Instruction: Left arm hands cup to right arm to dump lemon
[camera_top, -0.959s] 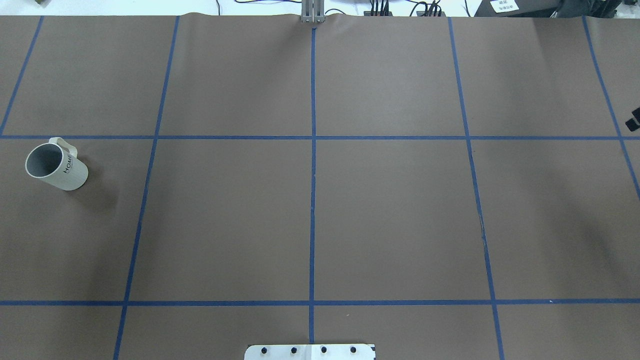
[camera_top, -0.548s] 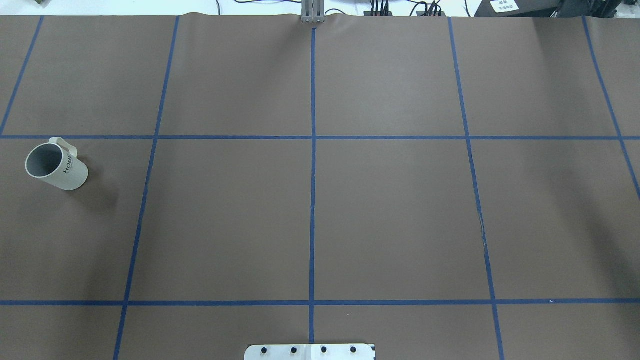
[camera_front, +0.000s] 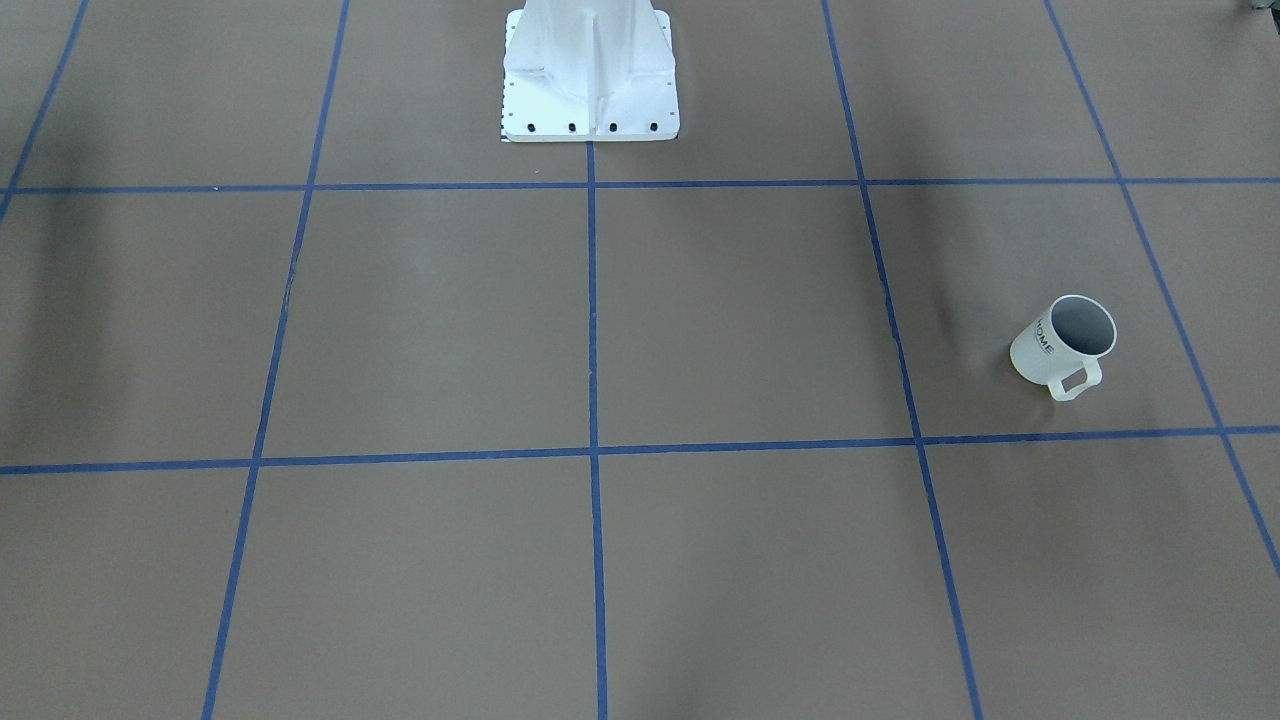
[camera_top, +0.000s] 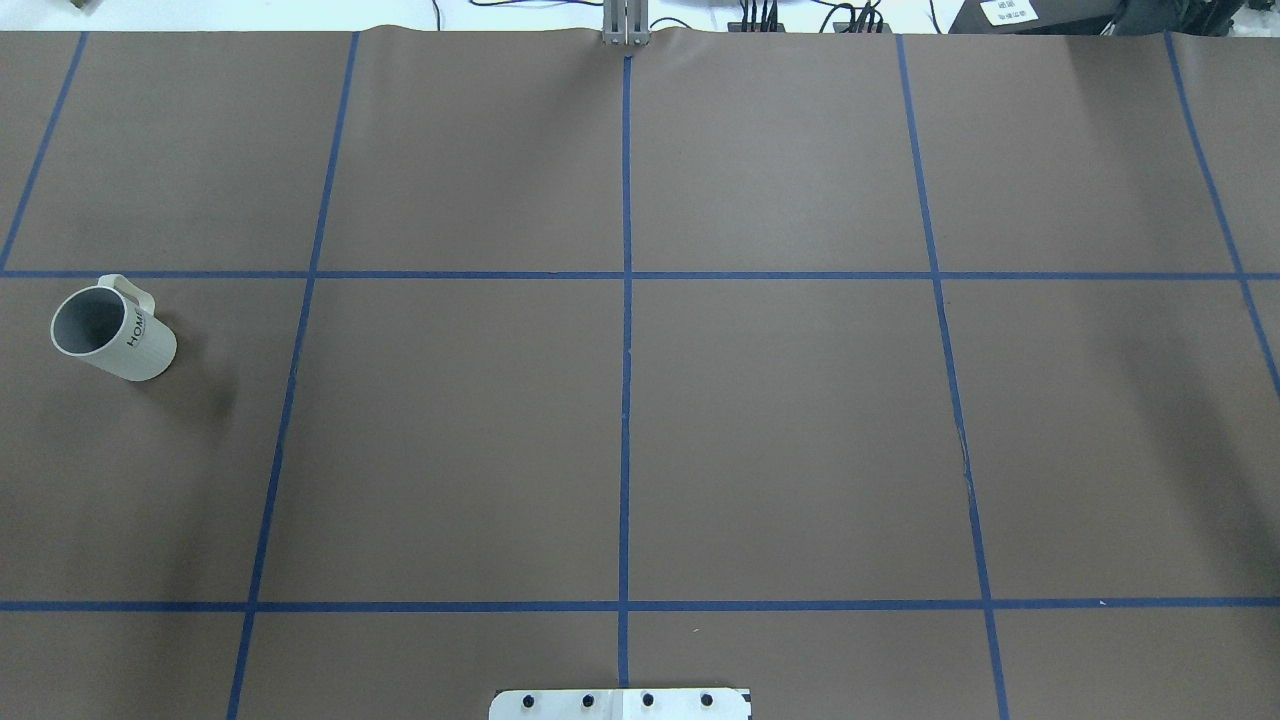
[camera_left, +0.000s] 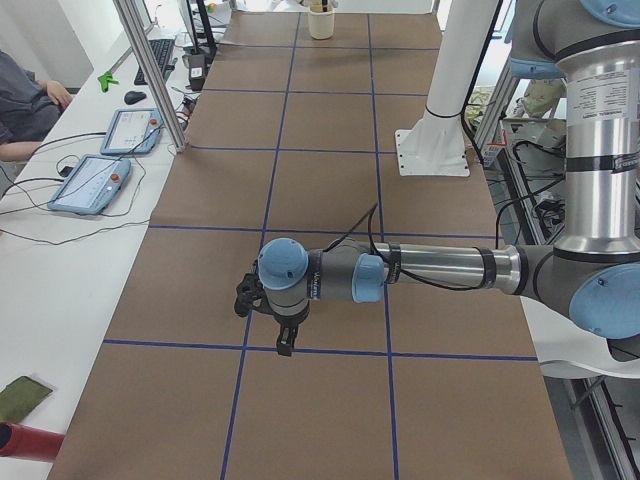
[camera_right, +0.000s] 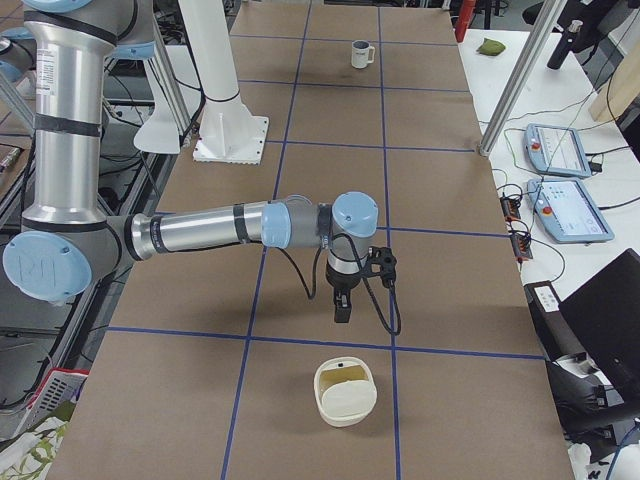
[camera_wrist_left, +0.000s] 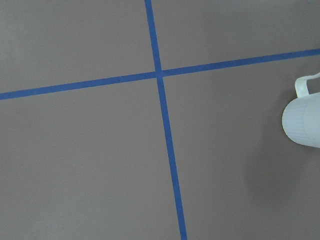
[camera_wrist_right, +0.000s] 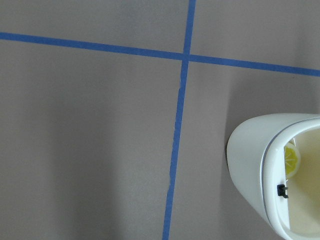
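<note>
The cup is a white ribbed mug with "HOME" on its side. It stands upright at the table's far left, handle toward the far edge, and also shows as the cup and the far cup. Its inside looks grey, and the lemon shows in the white basket. In the left wrist view the cup sits at the right edge. My left gripper hangs low over the table, and I cannot tell whether it is open or shut. My right gripper points down just short of a white basket; its state is also unclear.
The white basket holds a yellow piece. The robot's white base plate sits at the near middle edge. Blue tape lines grid the brown table. A seated person and tablets are beside the table.
A dark tip at the overhead view's right edge one second ago has left that view. The cup has not moved.
</note>
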